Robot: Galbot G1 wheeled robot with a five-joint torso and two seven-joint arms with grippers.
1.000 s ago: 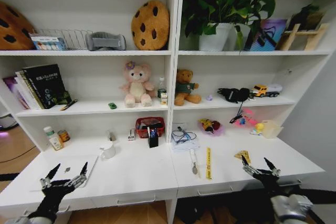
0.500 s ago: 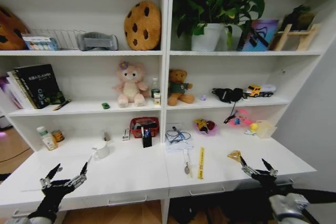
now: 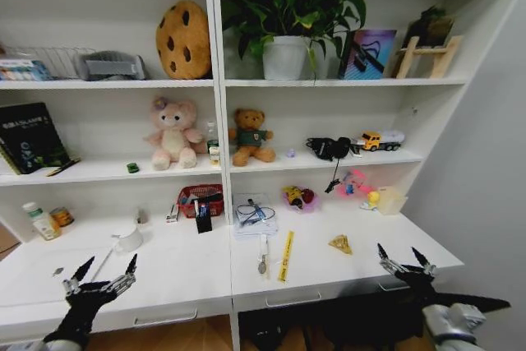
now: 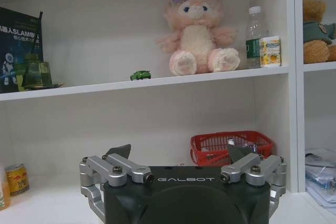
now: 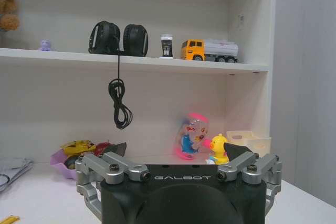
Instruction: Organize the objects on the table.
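The white table (image 3: 185,273) carries a white mug (image 3: 127,240), a yellow ruler (image 3: 284,256), pens in a black holder (image 3: 202,219) and a green-lidded small jar (image 3: 38,221). A tiny green toy car (image 3: 132,168) (image 4: 140,75) sits on the shelf above. My left gripper (image 3: 107,267) (image 4: 180,153) hovers open over the table's front left, holding nothing. My right gripper (image 3: 399,252) (image 5: 177,149) is open at the front right edge, near a small yellow triangular piece (image 3: 340,243).
A red basket (image 3: 200,199) (image 4: 231,146), papers with a cable (image 3: 255,213), a purple toy bowl (image 3: 300,197) and a cream box (image 3: 390,200) line the back of the table. Plush bears, black headphones (image 5: 115,38) and a yellow truck (image 5: 209,50) sit on the shelf. A grey wall closes the right side.
The head camera has swung to the right, so the whole picture has shifted left. Both grippers keep their open pose low in front.
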